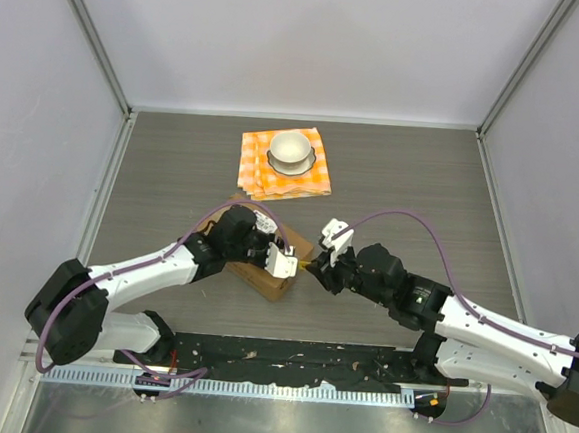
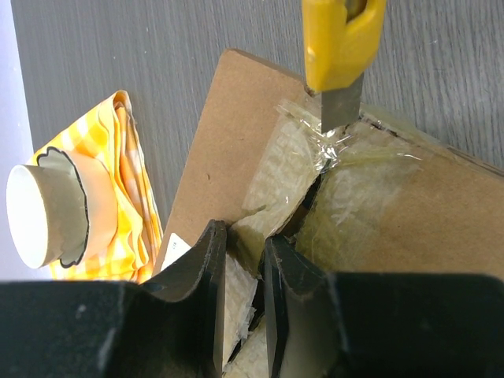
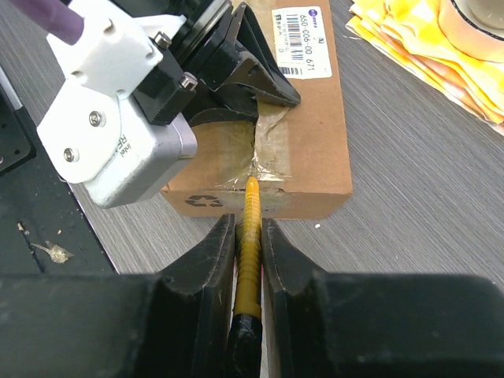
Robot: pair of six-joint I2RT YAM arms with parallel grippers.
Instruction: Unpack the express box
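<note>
Express box [image 1: 276, 284]: lying flat on the grey table [image 1: 423, 177], near the middle and close to the arms, turned at a slant so that one corner is pointing at the near edge; in the top view the left arm is covering most of it.
Left gripper [image 2: 244, 236]: reaching down onto the box top at the taped centre seam, jaws standing narrow; whether they are pinching tape or cardboard I cannot tell.
Right gripper [image 3: 249, 224]: clamping a yellow utility knife [image 2: 342, 47] lengthwise between its fingers, pointing it at the box's short end.
Blade [image 2: 341, 110]: touching the crinkled clear tape [image 3: 272, 146] right where the seam is meeting the box's top edge.
Box edges: the short end with the recycling mark is facing the right gripper; the white shipping label [image 3: 302, 41] is sitting along the far long edge of the top.
Cloth [image 1: 313, 178]: orange-checked, folded, lying beyond the box with a strip of tabletop showing between them; a white bowl [image 1: 292, 147] is resting on it.
Open room: bare tabletop is showing to the right of the box and to its left, running out to the white walls [image 1: 37, 106].
Near edge: a black strip [image 1: 288, 357] is running between the arm bases.
</note>
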